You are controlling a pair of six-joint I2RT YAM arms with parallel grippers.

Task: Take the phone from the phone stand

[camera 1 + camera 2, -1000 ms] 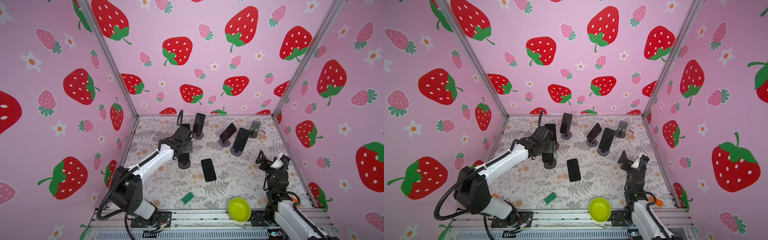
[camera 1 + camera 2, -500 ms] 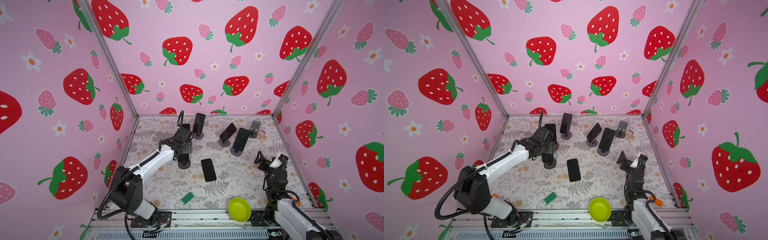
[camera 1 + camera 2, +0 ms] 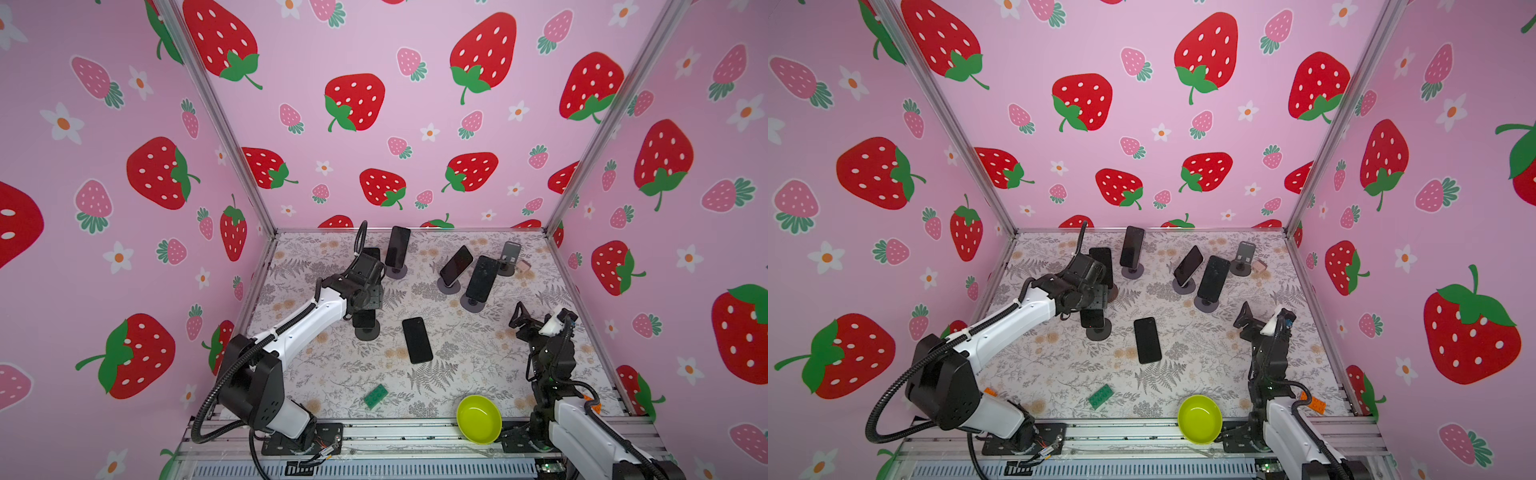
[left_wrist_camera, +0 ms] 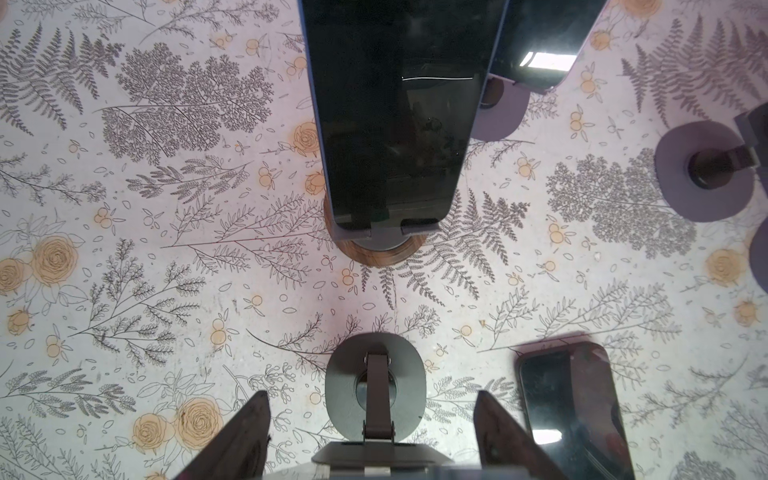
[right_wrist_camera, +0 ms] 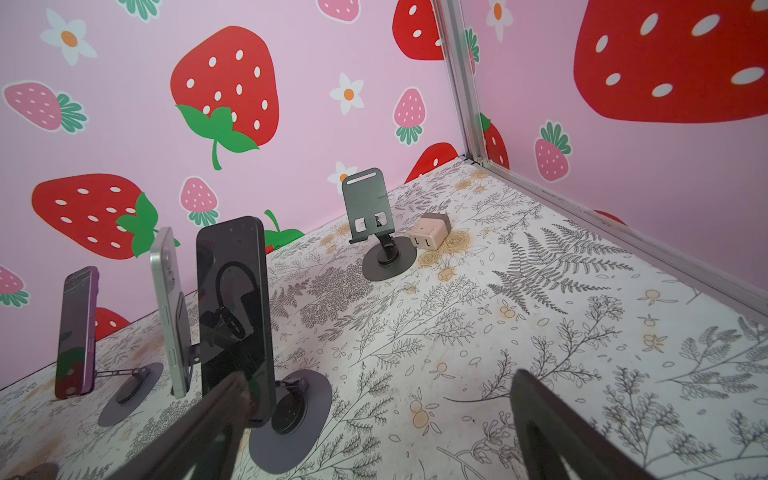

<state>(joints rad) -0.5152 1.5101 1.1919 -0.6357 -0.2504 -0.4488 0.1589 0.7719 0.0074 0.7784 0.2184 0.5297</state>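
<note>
Left hand [image 4: 370, 397] narrowed slightly, jaws apart astride phone stand [image 3: 367, 332]; right hand [image 5: 380, 376] wide open. Six phones [image 3: 417, 340], six stands [image 3: 510, 253].

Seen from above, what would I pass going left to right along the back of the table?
Half-hidden phone, upright phone on stand, tilted phone on stand, larger phone on stand, empty phone stand, charger plug.

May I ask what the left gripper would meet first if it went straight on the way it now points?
The left gripper would probably meet the top of the phone stand standing between its open fingers; whether stand or phone comes first is unclear.
</note>
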